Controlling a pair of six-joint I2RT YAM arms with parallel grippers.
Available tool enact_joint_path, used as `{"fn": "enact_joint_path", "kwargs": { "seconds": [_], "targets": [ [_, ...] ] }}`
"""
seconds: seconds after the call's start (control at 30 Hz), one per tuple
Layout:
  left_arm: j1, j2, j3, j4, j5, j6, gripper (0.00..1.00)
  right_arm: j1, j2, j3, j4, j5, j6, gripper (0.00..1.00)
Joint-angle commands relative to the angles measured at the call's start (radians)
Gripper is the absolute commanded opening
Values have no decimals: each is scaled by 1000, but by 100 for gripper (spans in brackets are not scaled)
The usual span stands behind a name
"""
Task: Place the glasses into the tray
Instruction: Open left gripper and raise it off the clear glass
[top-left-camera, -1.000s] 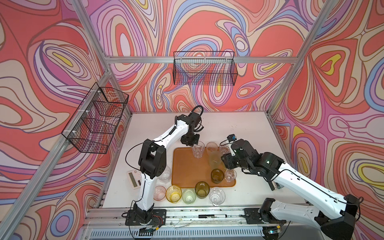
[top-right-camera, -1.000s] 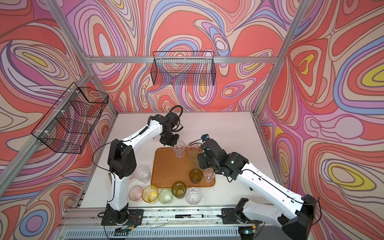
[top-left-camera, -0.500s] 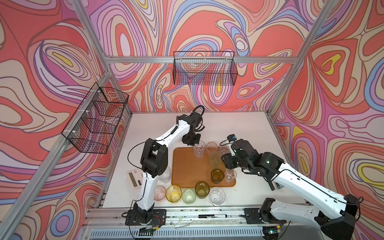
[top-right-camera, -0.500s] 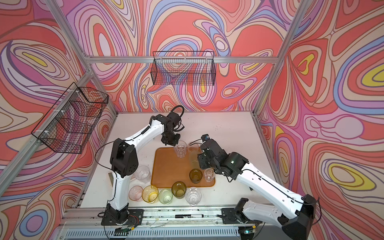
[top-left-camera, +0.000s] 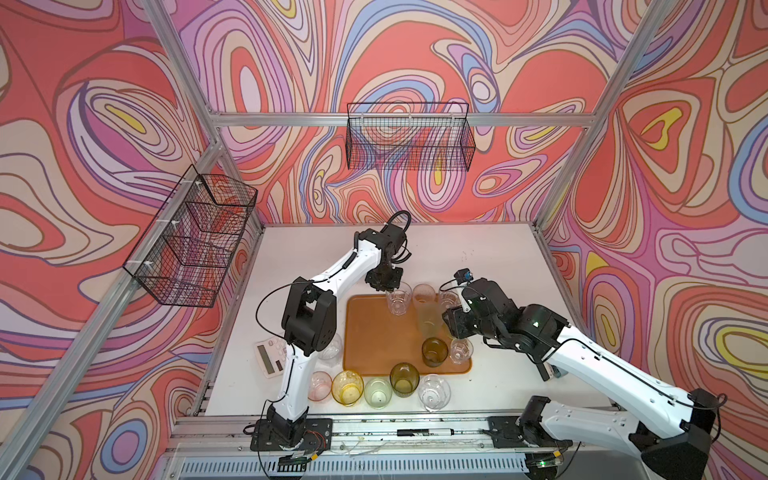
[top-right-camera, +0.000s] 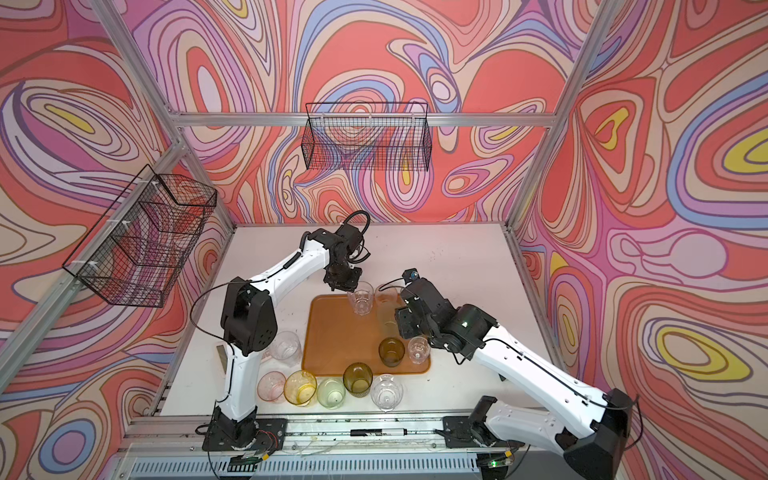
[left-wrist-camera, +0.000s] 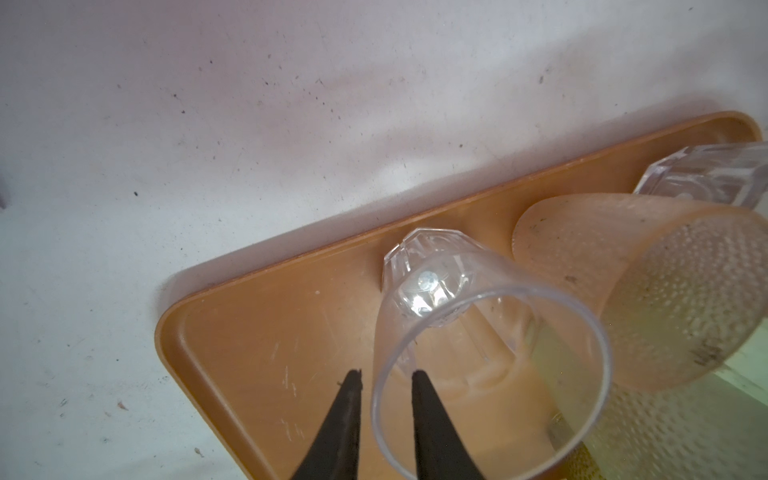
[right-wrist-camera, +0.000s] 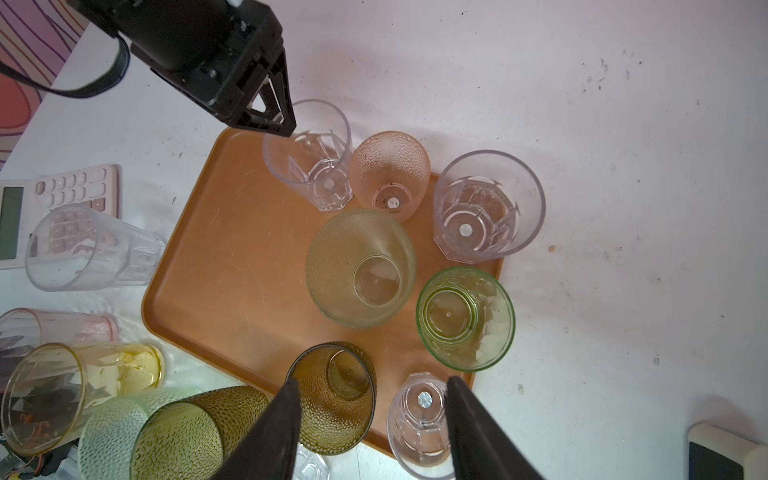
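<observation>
- left gripper is straddling the clear glass rim, jaws narrowly parted (one finger inside, not clamping).
- clear glass is standing at the tray upper edge in a top view.
- right gripper is hovering wide, empty, above the amber glass.

Overhead pair, wrist close-ups, shared tray

Swirling walls all round, loops of coral, lilac, blue and yellow, framed by silver metal posts. A black wire basket hangs on the back wall, and a divided basket on the left one. Below lies a white tabletop, speckled with dark marks and evenly lit, with a metal rail along its near edge.
</observation>
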Motion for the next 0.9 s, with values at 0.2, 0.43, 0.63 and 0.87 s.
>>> {"fn": "enact_joint_path", "kwargs": {
  "seconds": [0.2, 0.43, 0.63, 0.87],
  "targets": [
    [-5, -53, 65, -49, -28, 25, 35, -1, -4, 7, -6, 13, 1, 58],
    [-4, -132, 48, -70, -38, 40, 36, -1, 25, 14, 12, 1, -5, 58],
    [-2, -218, -5, -72, -40, 40, 36, -1, 36, 21, 20, -10, -5, 58],
    [25, -343, -131, -57, -52, 21, 37, -1, 35, 10, 55, -18, -16, 59]
  ]
}}
